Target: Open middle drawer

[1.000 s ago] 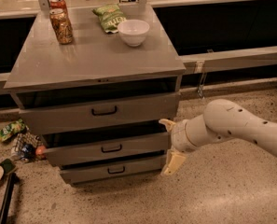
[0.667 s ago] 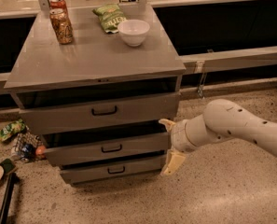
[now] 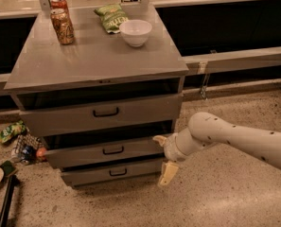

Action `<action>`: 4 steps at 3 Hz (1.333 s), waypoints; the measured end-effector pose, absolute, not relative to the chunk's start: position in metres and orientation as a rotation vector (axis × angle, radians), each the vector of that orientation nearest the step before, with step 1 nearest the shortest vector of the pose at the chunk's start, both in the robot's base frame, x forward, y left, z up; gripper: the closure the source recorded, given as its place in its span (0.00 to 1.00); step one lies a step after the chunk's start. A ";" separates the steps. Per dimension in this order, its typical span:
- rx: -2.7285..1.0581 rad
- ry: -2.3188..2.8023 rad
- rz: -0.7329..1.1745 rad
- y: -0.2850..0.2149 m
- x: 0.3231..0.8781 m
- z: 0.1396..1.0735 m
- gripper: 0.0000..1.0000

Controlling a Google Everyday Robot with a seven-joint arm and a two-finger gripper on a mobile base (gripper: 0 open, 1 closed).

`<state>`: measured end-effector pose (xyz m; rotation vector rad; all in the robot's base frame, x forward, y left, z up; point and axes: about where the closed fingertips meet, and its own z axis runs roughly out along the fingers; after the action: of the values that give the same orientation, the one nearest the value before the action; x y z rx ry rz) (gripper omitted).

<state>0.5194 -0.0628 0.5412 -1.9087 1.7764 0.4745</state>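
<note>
Nothing has visibly moved since the earlier frames. The middle drawer [image 3: 81, 156], lower centre-left of the frame, stands only slightly out. The gripper [image 3: 161, 160] stays at the right end of its front, jaws spread wide and holding nothing. The pull looks stalled.

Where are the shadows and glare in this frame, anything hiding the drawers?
Camera view: warm overhead light, with a soft sheen but no hard glare on the cabinet top. The recess above the middle drawer is in deep shadow, though its front and handle read clearly. The gripper, at that drawer's right end, is evenly lit with its fingers apart.
</note>
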 end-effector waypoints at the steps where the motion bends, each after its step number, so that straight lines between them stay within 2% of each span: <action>1: -1.957 1.763 0.494 -0.052 0.539 0.487 0.00; 4: -1.994 1.707 0.355 -0.042 0.588 0.446 0.00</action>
<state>0.5883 -0.0416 0.4464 -1.9944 1.7073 0.3549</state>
